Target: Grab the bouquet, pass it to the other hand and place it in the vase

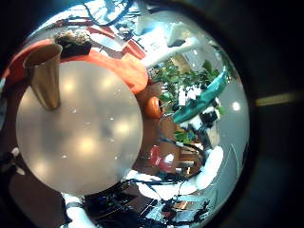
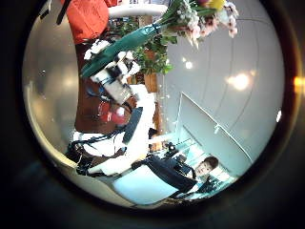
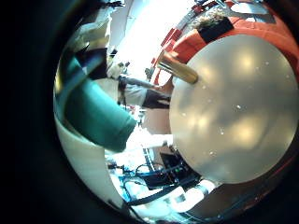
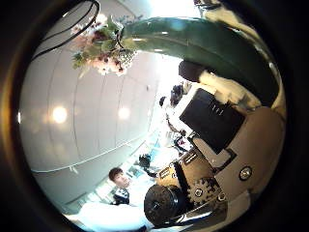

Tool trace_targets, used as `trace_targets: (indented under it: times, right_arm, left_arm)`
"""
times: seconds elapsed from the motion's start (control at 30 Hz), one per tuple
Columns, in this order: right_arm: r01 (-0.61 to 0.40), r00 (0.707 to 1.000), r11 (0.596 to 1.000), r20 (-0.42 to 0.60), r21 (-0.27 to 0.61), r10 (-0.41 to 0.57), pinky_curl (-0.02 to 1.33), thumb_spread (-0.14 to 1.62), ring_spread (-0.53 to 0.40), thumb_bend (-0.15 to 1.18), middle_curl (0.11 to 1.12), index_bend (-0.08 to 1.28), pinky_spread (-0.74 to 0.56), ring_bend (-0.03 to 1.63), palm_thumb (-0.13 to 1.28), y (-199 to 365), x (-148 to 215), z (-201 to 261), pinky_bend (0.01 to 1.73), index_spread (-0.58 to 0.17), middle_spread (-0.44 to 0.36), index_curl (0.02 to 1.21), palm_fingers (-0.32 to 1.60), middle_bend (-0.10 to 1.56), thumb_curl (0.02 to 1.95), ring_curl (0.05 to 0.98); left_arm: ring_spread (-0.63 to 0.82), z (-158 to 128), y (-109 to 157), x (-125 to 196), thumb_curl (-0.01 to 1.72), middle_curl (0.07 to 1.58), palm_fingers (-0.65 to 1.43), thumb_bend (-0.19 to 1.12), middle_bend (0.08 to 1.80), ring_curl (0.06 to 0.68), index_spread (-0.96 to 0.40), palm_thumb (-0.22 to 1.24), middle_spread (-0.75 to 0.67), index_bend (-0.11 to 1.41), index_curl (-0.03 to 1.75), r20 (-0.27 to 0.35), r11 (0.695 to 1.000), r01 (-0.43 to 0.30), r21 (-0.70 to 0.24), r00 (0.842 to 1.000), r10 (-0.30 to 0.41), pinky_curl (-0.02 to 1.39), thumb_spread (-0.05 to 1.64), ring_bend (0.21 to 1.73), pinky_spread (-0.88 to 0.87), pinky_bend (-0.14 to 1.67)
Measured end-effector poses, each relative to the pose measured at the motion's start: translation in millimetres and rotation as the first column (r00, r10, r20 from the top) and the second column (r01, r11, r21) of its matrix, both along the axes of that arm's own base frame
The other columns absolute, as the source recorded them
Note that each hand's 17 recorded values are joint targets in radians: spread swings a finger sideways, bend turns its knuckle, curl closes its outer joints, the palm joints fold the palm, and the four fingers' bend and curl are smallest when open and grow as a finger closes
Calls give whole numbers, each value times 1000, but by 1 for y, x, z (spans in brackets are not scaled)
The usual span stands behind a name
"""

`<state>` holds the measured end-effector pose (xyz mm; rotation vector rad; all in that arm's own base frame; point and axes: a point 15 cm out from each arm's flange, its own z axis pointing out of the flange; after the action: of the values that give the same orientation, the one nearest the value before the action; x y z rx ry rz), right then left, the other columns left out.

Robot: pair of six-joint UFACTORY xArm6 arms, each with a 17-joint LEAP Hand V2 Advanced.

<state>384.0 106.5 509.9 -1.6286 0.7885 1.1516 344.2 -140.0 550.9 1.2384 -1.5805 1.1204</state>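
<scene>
The wrap (image 3: 98,112) is close to the right palm in the right little finger side view. In the left thumb side view a hand (image 2: 119,76) is curled round the bouquet (image 2: 162,33), away from my left palm. The vase (image 1: 43,71) stands upright near the rim of a round table (image 1: 81,142). The vase also shows in the right little finger side view (image 3: 173,67). My left hand's own fingers are out of view.
A cloth-covered piece of furniture (image 1: 114,57) stands behind the round table (image 3: 234,103). Leafy plants (image 1: 176,76) stand beside it. The bouquet (image 1: 204,95) is held off to the side of the table, higher than the tabletop.
</scene>
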Motion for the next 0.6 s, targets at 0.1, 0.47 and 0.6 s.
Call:
trace_targets:
  times: [0.1,0.47,0.6]
  right_arm:
    - [-51,999,999,5,-7,51,848,828,-187,-4,696,1258,-189,1465,1137,20,-13,1,1262,-197,-93,771,1143,1422,1186,687]
    - [-170,985,982,8,-77,171,893,842,-189,-4,692,1255,-196,1459,1133,70,-39,-15,1238,-193,-92,771,1143,1425,1225,696]
    - [-194,981,976,2,-98,196,909,852,-190,-4,690,1251,-199,1456,1130,78,-43,-21,1230,-190,-92,768,1143,1427,1241,700]
  left_arm:
    - [553,0,0,1,338,344,135,-31,191,222,188,303,401,158,324,-5,1000,9,-11,1000,-9,300,1041,523,504,216]
    - [562,37,-10,-11,339,348,159,-29,205,216,208,290,428,164,313,8,970,101,-222,995,-102,312,985,540,508,232]
    - [549,43,-11,-13,339,361,213,-28,244,211,207,293,392,166,312,14,960,117,-255,993,-118,312,976,541,496,228]
